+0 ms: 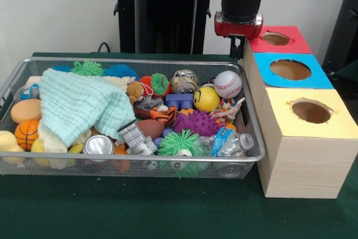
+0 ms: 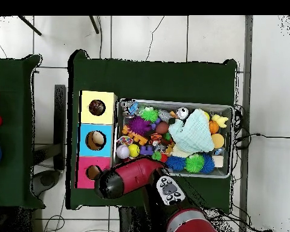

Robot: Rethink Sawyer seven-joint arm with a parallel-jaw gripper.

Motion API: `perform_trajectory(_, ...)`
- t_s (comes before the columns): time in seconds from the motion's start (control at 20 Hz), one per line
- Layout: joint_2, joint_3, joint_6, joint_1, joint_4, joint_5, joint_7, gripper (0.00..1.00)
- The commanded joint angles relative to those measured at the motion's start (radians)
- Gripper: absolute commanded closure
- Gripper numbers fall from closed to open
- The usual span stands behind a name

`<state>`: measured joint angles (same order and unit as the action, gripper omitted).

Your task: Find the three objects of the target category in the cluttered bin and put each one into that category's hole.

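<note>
A wire mesh bin (image 1: 254, 132) (image 2: 227, 109) is heaped with toys. Among them are a baseball (image 1: 227, 84), a yellow smiley ball (image 1: 206, 99), a small basketball (image 1: 26, 133), a purple spiky ball (image 1: 197, 122), a green spiky ball (image 1: 178, 142), a silver can (image 1: 98, 145) and a crushed plastic bottle (image 1: 229, 141). A pale green cloth (image 1: 78, 107) (image 2: 193, 134) covers part of the pile. To one side stand three boxes with round holes: red (image 1: 278, 39) (image 2: 86, 172), blue (image 1: 291, 70) (image 2: 86, 140) and yellow (image 1: 311, 111) (image 2: 86, 107). My gripper (image 1: 237, 46) hangs behind the bin's far corner beside the red box.
The bin and boxes rest on a dark green tablecloth (image 1: 168, 211). In the overhead view the red arm (image 2: 135, 177) lies along the table edge next to the red box. A second green table (image 2: 8, 133) with coloured items stands to the left.
</note>
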<state>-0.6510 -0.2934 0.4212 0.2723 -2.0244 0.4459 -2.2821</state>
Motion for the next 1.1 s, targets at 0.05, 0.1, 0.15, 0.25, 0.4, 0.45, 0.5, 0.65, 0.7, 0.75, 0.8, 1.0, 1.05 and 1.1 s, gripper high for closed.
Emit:
perform_trajectory(0.05,0.041,-0.019,0.026,-0.013,0.110,0.021,0.017,1.00)
perform_trajectory(0.1,0.039,-0.026,0.037,-0.006,0.117,0.015,0.026,1.00)
perform_trajectory(0.15,0.042,-0.035,0.043,0.002,0.124,0.008,0.033,1.00)
perform_trajectory(0.25,0.048,-0.046,0.042,0.015,0.136,0.000,0.039,1.00)
perform_trajectory(0.4,0.060,-0.035,0.032,0.008,0.165,-0.003,0.023,1.00)
perform_trajectory(0.45,0.067,-0.036,0.035,0.010,0.178,-0.003,0.027,1.00)
perform_trajectory(0.5,0.074,-0.037,0.039,0.012,0.191,-0.003,0.031,1.00)
perform_trajectory(0.65,0.099,-0.034,0.023,0.014,0.221,-0.010,0.018,1.00)
perform_trajectory(0.7,0.106,-0.032,0.021,0.012,0.230,-0.012,0.014,1.00)
perform_trajectory(0.75,0.111,-0.028,0.015,0.010,0.237,-0.013,0.006,1.00)
perform_trajectory(0.8,0.112,-0.020,0.017,0.001,0.248,-0.009,0.002,1.00)
perform_trajectory(1.0,0.130,-0.023,0.049,0.011,0.281,-0.007,0.024,1.00)
perform_trajectory(1.05,0.135,-0.029,0.057,0.017,0.287,-0.009,0.032,1.00)
perform_trajectory(1.1,0.140,-0.034,0.066,0.024,0.294,-0.010,0.041,1.00)
